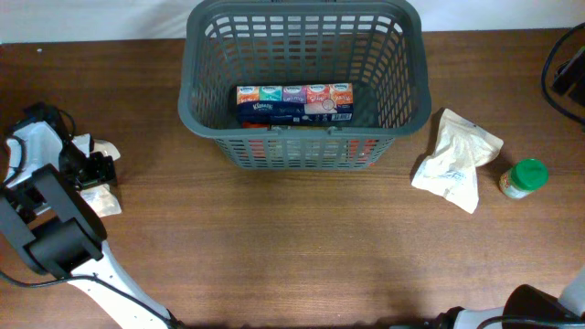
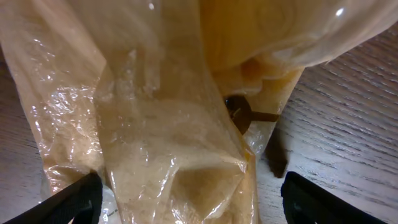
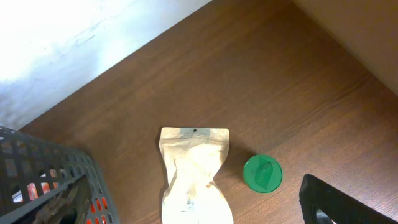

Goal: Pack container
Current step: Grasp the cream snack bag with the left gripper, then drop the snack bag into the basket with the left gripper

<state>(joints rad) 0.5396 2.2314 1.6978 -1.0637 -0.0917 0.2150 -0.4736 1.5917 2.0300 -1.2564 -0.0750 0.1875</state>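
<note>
The dark grey slotted basket (image 1: 302,137) stands at the back middle of the table, with a multicolour Kleenex tissue pack (image 1: 294,103) inside; its corner shows in the right wrist view (image 3: 43,180). My left gripper (image 1: 91,174) is at the far left, low over a clear plastic bag of tan contents (image 1: 103,202). In the left wrist view its fingers (image 2: 193,202) stand wide apart with the bag (image 2: 168,124) between them, open. My right gripper (image 3: 199,214) is open and empty, high above a cream pouch (image 3: 193,177) and a green-lidded jar (image 3: 262,173).
The cream pouch (image 1: 457,160) and green-lidded jar (image 1: 524,178) lie right of the basket. Black cables (image 1: 567,73) hang at the far right edge. The right arm's base (image 1: 539,311) is at the front right corner. Brown wooden table (image 1: 292,247).
</note>
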